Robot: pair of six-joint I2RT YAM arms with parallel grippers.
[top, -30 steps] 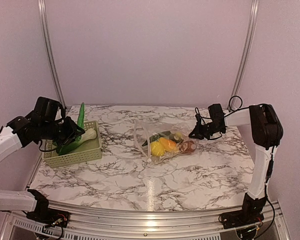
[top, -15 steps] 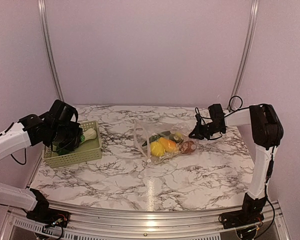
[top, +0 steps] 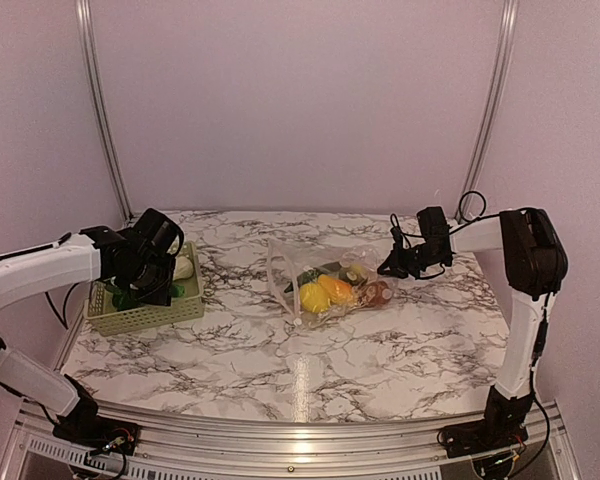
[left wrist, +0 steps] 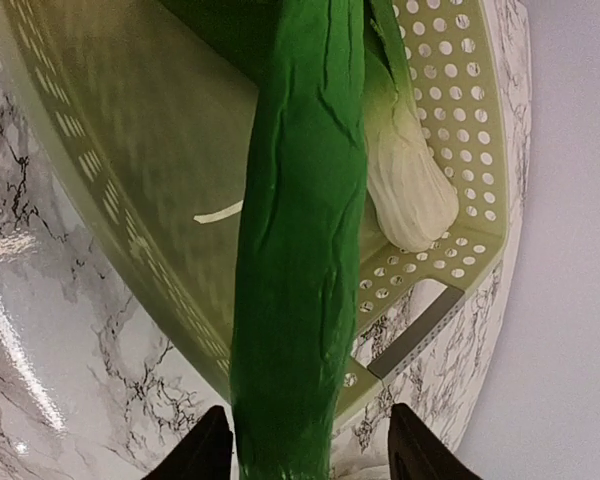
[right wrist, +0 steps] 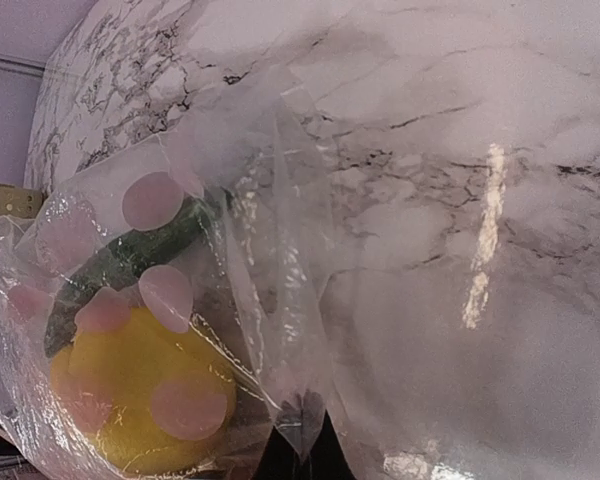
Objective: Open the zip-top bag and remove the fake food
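The clear zip-top bag (top: 325,275) lies mid-table with yellow (top: 313,295), orange (top: 335,287) and brown (top: 375,293) toy foods inside. My right gripper (top: 385,268) is shut on the bag's right edge. In the right wrist view the plastic (right wrist: 280,250) is pinched at the gripper (right wrist: 302,462), with a yellow piece (right wrist: 130,390) and a dark green piece (right wrist: 120,265) inside. The green-and-white leafy vegetable (left wrist: 300,250) lies in the pale green basket (left wrist: 130,150). My left gripper (left wrist: 305,455) is open, with the leaf between its spread fingers. It hovers over the basket (top: 170,312).
The basket stands at the table's left edge, close to the left wall. The table is marble-patterned, with walls and metal posts at the back. The right arm reaches in from the right side.
My left gripper has turned and lowered the leafy vegetable from upright to lying in the basket. The right gripper and the bag have not moved.
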